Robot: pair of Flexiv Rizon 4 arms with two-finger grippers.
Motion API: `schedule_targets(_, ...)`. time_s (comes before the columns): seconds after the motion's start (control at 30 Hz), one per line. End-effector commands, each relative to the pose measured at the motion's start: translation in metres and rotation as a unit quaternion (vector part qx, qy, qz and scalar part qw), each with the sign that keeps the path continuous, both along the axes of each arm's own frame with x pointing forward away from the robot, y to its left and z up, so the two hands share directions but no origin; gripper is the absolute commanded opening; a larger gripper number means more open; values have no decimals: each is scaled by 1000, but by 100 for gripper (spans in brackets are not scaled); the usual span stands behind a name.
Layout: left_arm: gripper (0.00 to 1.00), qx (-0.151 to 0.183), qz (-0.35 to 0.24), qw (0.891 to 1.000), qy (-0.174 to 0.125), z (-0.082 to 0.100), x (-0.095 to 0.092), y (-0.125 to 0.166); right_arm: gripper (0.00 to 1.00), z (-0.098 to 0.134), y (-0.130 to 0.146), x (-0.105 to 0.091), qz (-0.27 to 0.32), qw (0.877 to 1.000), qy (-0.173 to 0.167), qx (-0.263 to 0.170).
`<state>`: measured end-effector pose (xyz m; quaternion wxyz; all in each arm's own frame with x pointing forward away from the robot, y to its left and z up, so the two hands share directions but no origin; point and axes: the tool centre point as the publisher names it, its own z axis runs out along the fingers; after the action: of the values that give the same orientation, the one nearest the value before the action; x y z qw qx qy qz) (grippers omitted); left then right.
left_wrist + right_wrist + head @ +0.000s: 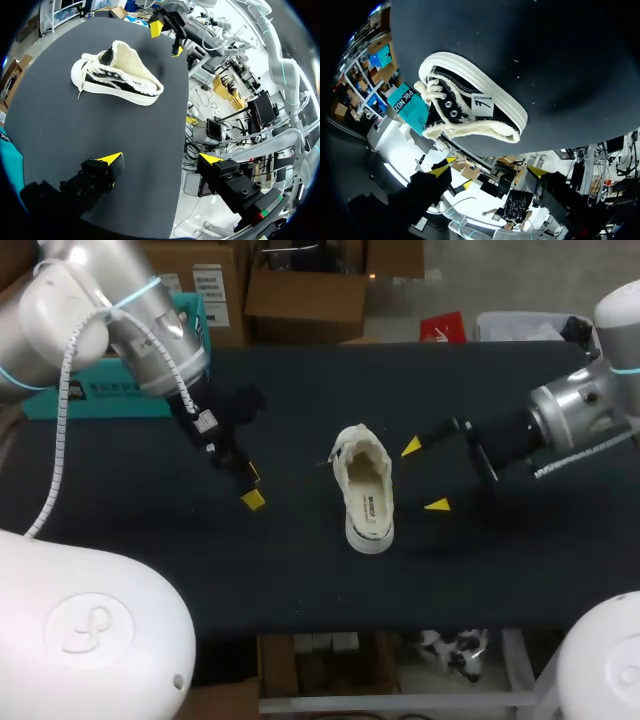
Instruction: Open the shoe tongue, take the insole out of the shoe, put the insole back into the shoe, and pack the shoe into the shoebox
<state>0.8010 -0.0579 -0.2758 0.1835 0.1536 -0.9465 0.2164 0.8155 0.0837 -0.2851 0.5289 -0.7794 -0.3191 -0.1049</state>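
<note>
A cream and black sneaker [365, 490] stands upright in the middle of the black table, heel toward the front edge, with its fleecy opening wide and the insole [371, 506] lying inside. My right gripper [424, 476] hangs open just right of the shoe, nothing between its yellow tips. My left gripper [251, 486] is open a short way left of the shoe. In the left wrist view the sneaker [117, 75] lies well ahead of the left gripper [160, 159]. In the right wrist view the sneaker [470, 102] sits close ahead of the right gripper [489, 171].
A teal shoebox [90, 390] lies at the table's back left, partly behind my left arm. Bare black tabletop [300, 570] stretches in front of the shoe to the front edge.
</note>
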Motion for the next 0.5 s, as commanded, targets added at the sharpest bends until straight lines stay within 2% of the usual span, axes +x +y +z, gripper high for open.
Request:
schedule_targets(0.03,100,1,40,999,5,-10,-1,-12,100,1,4,0,-10,999,-22,-25)
schedule_targets(0.17,100,3,104,994,14,-14,0,-24,100,7,6,-6,-28,997,-55,-50)
schedule_targets(0.3,100,40,172,984,-6,-21,1,-31,100,14,4,-11,-37,993,-80,-75)
schedule_targets(0.37,100,42,203,978,-13,-20,2,-35,100,18,-1,-12,-32,991,-97,-89)
schedule_targets(0.5,100,42,203,978,-13,-20,2,-35,100,27,-11,-11,-14,990,-98,-96)
